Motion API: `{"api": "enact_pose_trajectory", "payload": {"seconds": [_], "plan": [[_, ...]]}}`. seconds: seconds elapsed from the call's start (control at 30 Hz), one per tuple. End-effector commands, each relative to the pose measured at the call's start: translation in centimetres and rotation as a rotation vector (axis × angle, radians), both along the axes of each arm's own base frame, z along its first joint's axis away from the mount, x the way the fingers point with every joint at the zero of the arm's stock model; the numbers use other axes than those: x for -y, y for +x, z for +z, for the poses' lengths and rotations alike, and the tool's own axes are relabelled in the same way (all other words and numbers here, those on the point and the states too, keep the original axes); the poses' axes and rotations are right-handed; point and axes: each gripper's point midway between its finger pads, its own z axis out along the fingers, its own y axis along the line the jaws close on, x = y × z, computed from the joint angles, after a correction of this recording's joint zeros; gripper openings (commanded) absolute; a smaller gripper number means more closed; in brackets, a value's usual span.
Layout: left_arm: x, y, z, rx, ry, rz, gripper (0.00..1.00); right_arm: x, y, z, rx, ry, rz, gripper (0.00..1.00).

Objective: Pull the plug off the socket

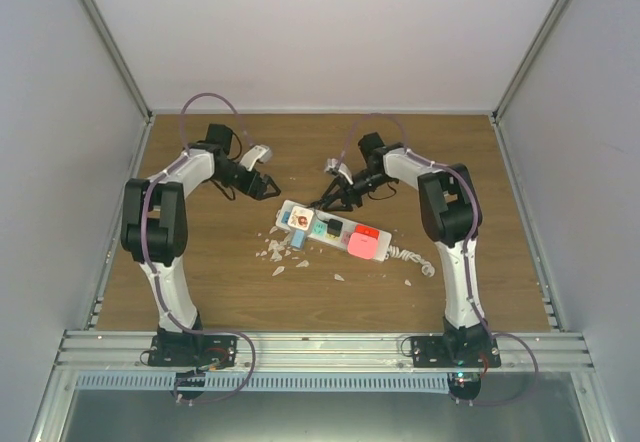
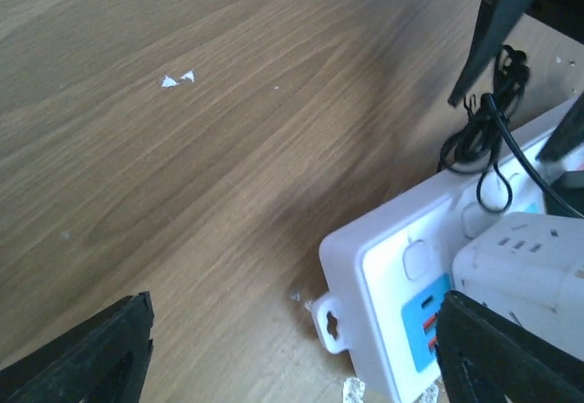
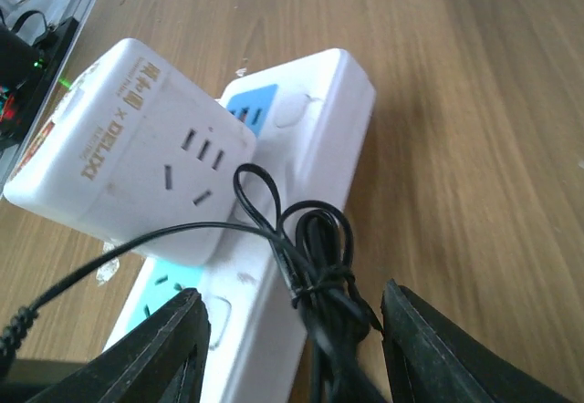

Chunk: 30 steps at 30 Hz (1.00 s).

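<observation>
We see the socket lying slantwise near the middle of the wooden counter, between the two arms. It is a long white strip with rounded corners, a hanging tab at one end and pastel blue and teal squares along its face. A chunky white cube plug, with slots and printing down its side, sits in it near the end on the left arm's side. A pink block sits at the other end, where a coiled white cord trails off. A bundled black cord lies across the strip. Our left fingers stand wide apart at the strip's tabbed end, holding nothing. Our right fingers are parted either side of the black bundle, not gripping it. White scraps litter the counter beside the strip.
</observation>
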Motion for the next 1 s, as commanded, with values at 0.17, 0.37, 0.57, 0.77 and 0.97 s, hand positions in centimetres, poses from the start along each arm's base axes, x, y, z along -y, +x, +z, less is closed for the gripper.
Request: {"api": "enact_pose_trajectory", "payload": {"seconds": [0.17, 0.37, 0.57, 0.77, 0.97], "plan": [[3.5, 1.0, -0.9, -0.037, -0.067, -0.056, 0.72, -1.6, 0.4, -0.8, 0.038, 0.016, 0.003, 0.35], [5.1, 0.1, -2.1, -0.063, -0.068, -0.094, 0.66, -1.7, 0.9, 0.0, 0.09, 0.011, -0.017, 0.19], [6.5, 0.1, -2.6, -0.067, -0.068, -0.113, 0.63, -1.5, 0.6, 1.8, 0.209, 0.017, -0.041, 0.01], [7.2, -1.7, -3.5, -0.121, -0.068, -0.151, 0.55, -1.3, 0.6, 4.5, 0.376, 0.033, -0.094, 0.01], [7.4, -3.5, -4.0, -0.145, -0.06, -0.181, 0.43, -1.2, 1.0, 5.6, 0.55, -0.008, -0.124, 0.01]]}}
